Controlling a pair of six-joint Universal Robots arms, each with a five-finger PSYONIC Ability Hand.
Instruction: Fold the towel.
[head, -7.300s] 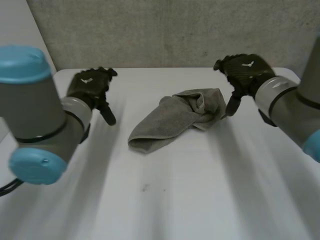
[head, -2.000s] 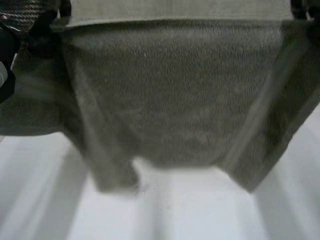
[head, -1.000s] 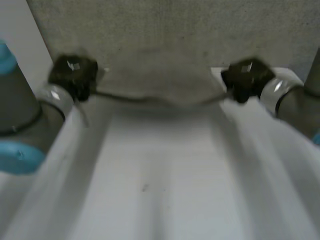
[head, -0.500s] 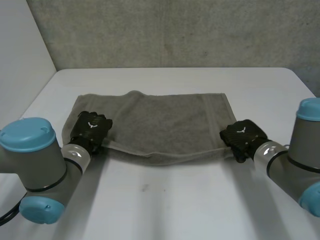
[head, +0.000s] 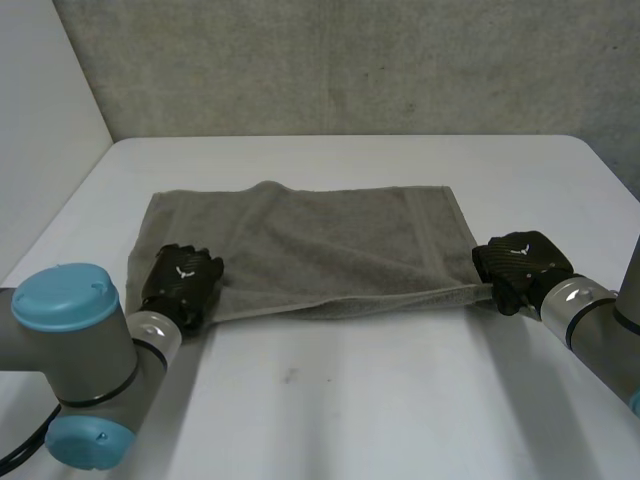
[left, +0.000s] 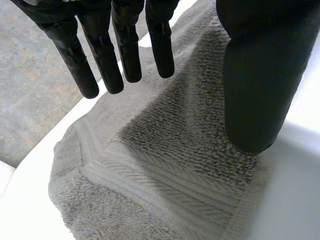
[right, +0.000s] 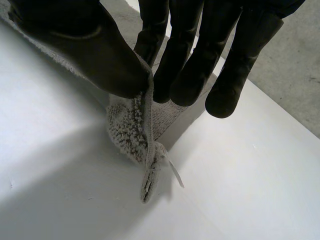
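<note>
A grey terry-cloth towel (head: 320, 245) is lying spread out as a wide rectangle on the white table (head: 360, 400), with its long edges running side to side.

The left hand (head: 182, 283) is sitting over the towel's near left corner. In the head view its back is hiding both that corner and its own fingers. In the left wrist view the fingers (left: 125, 50) are pointing out straight and the thumb (left: 252, 75) is standing well apart from them. The hand is released and grasping nothing, and the towel (left: 165, 165) is lying flat beneath it with its banded hem showing.

The right hand (head: 520, 265) is at the near right corner, and its arm is running out past the head view's edge. In the right wrist view this hand (right: 90, 55) is pinching the towel's corner (right: 131, 131) between thumb and fingers, and the cloth is drooping from the pinch toward the table (right: 240, 175). A thin pale sliver (right: 173, 173) is sticking out by the corner's tip. Whether it is a label or a loose thread is hard to make out.
</note>
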